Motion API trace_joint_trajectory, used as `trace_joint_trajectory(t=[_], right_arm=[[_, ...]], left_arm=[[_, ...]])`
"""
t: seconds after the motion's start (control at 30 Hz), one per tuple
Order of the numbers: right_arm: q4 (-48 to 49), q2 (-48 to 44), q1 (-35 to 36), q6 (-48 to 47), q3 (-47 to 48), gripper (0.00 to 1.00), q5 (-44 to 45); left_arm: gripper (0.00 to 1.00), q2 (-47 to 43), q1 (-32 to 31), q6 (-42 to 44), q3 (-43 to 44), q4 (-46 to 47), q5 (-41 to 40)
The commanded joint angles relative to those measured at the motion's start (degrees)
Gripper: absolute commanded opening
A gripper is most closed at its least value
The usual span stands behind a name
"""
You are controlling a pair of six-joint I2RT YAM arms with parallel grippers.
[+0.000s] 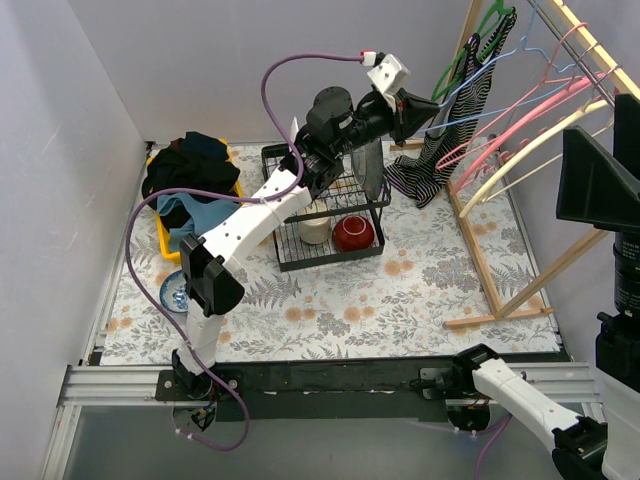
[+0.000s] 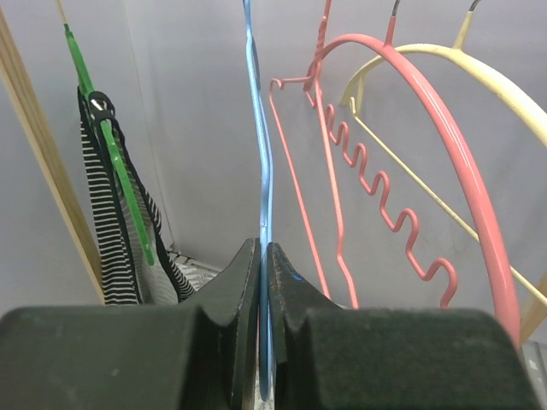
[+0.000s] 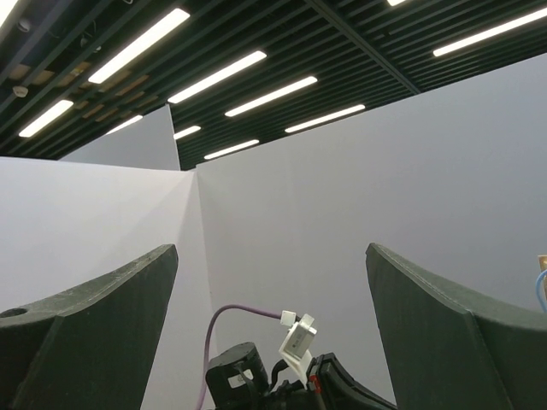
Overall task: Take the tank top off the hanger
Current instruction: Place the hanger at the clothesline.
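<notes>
The black-and-white striped tank top (image 1: 432, 160) hangs on a green hanger (image 1: 468, 45) at the left end of the wooden rack. In the left wrist view the top (image 2: 107, 231) and the green hanger (image 2: 120, 171) are to the left of my fingers. My left gripper (image 1: 425, 108) is raised to the rack and shut on a blue hanger (image 2: 259, 128), which runs up from between the two pads; the gripper (image 2: 264, 248) is apart from the top. My right gripper (image 3: 270, 252) is open and empty, pointing up toward the ceiling at the right side.
Pink hangers (image 2: 444, 154) and a cream hanger (image 2: 479, 77) hang right of the blue one. The wooden rack (image 1: 500, 270) stands at the right. A black wire dish rack (image 1: 285, 250) holds a red bowl (image 1: 353, 233). A yellow bin of dark clothes (image 1: 190, 175) is at the back left.
</notes>
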Motion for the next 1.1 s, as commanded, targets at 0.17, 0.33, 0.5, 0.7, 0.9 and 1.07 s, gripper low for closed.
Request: trace_joint_trajectory(t=[0.17,0.33,0.5,0.7,0.9,1.07], right_arm=[[2.1,-1.7,0.2,0.9,-3.1,0.99,1.1],[-0.1,-1.2,0.2,0.8,-1.5,0.99,2.2],[-9.4,2.6,0.2,1.2,5.3,0.98,6.9],[-13.2,7.1,0.2,1.8,7.6,0.97,8.8],[-15.1,16.0,0.2,-1.6,11.1,0.97,9.2],[-23.7,27.4,0.2,-1.7,17.1,0.89,14.3]], left_arm=[[0.00,2.0,-1.5,-1.1,3.7,3.7,1.3],[0.01,2.1,-1.9,-1.7,3.1,3.7,0.7],[0.70,-2.8,-1.9,-1.2,-3.6,3.7,-0.5],[0.94,-12.7,-1.9,-0.4,-14.2,5.2,-1.2],[0.98,-27.8,-1.9,0.4,-30.9,7.7,-1.1],[0.98,-40.2,-1.9,2.9,-40.6,7.0,-2.8]])
